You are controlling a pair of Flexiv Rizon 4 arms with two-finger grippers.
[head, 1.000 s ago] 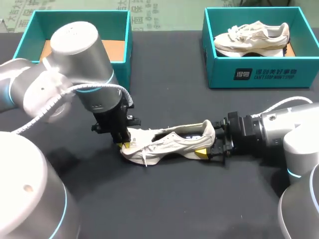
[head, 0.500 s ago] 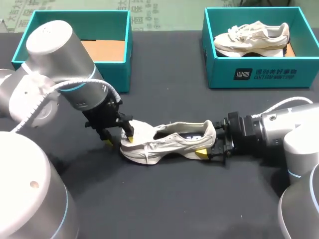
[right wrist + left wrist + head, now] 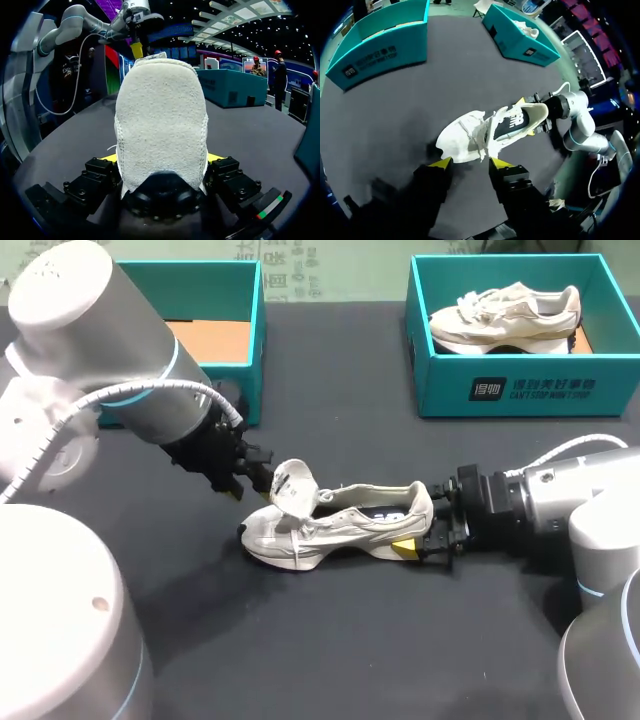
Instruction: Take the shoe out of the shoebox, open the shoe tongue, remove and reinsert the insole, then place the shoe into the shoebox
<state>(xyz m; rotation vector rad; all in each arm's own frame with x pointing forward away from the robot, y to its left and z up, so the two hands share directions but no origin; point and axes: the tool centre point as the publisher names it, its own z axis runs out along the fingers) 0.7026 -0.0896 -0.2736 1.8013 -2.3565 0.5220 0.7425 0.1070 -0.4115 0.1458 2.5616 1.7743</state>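
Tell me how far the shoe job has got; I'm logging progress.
Done: the shoe is out on the table, the left shoebox holds no shoe, and the tongue stands flipped up. In hand: the right end effector clamps the heel; the left end effector is open near the toe. Left: the insole lies inside, so removing, reinserting, reboxing.

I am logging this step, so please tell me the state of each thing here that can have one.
shoe: on the table, outside both boxes.
shoe tongue: lifted up, bent toward the toe.
left gripper: fingers open, near the toe, holding nothing.
right gripper: fingers shut on the shoe's heel.
left shoebox: open, no shoe seen inside.
right shoebox: open, second shoe inside.
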